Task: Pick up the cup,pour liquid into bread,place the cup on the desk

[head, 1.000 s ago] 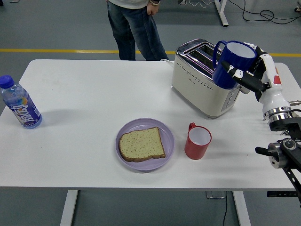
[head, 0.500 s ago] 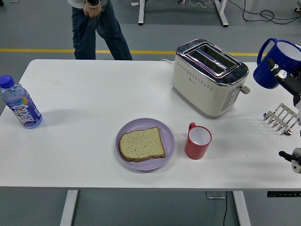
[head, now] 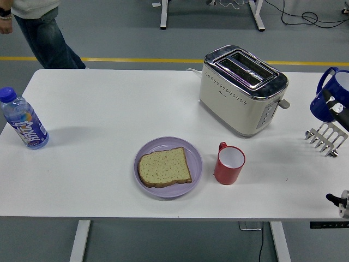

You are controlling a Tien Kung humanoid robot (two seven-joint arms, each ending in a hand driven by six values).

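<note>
A blue cup [head: 326,102] hangs above the table's far right edge, partly cut off by the picture's border. My right hand [head: 337,107] is shut on it; only a bit of black finger with white marks shows against the cup's side. A slice of bread [head: 163,167] lies flat on a purple plate [head: 194,154] near the table's front middle, well to the left of the cup. A red cup [head: 229,164] stands upright just right of the plate. My left arm is out of view.
A cream toaster [head: 241,90] stands at the back right. A small metal rack [head: 325,137] sits under the blue cup. A water bottle [head: 23,120] stands at the far left. A person's legs [head: 43,38] show at the top left.
My right hand has carried the blue cup rightward from beside the toaster to the picture's right edge, uncovering the metal rack. The person has walked left along the far side.
</note>
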